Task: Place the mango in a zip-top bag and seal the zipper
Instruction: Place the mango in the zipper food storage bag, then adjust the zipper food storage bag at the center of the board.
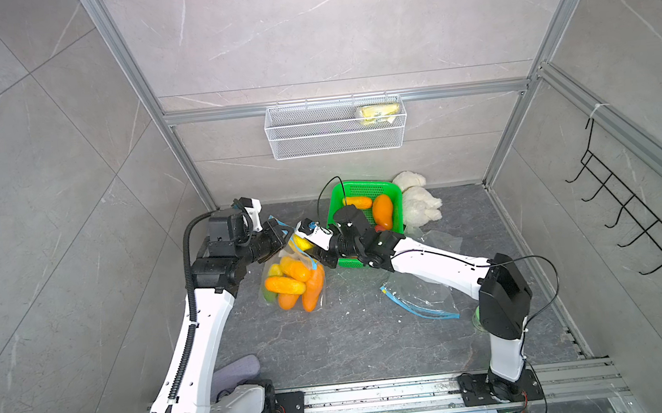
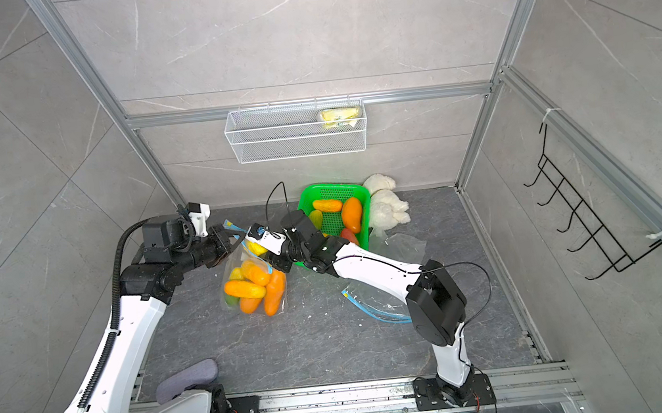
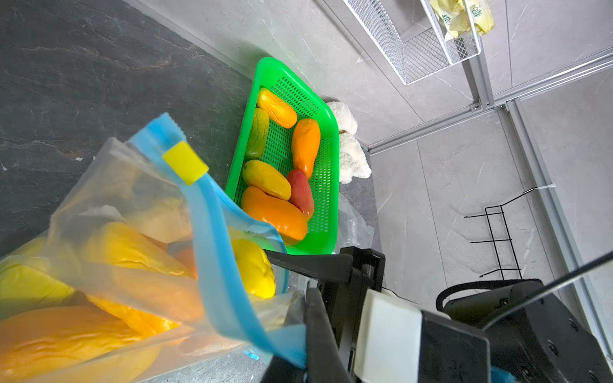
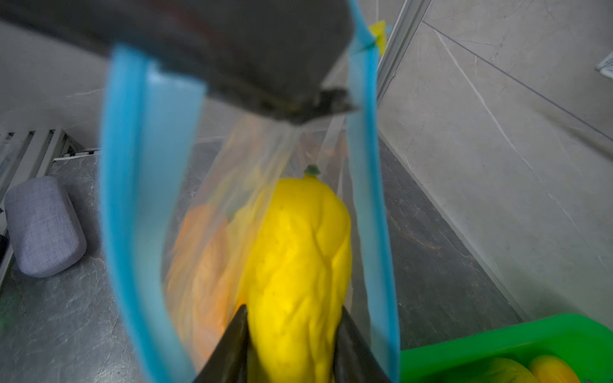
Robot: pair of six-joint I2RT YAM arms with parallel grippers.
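Observation:
A clear zip-top bag (image 1: 292,277) with a blue zipper rim (image 4: 122,199) and a yellow slider (image 3: 184,162) stands on the dark floor, with several orange and yellow mangoes inside. My left gripper (image 1: 285,234) (image 3: 303,353) is shut on the blue rim and holds the mouth up and open. In the right wrist view, my right gripper (image 4: 293,331) is shut on a yellow mango (image 4: 298,258), one finger on each side. That mango (image 1: 302,243) (image 3: 255,268) sits in the bag's mouth between the two rim strips. Both top views show the grippers close together over the bag (image 2: 254,285).
A green basket (image 1: 361,190) behind the right arm holds several more mangoes (image 1: 382,211). A white plush (image 1: 420,203) lies beside it, and another clear bag (image 1: 421,298) lies flat under the right arm. A grey pad (image 1: 237,371) sits front left. A wire shelf (image 1: 336,126) hangs on the back wall.

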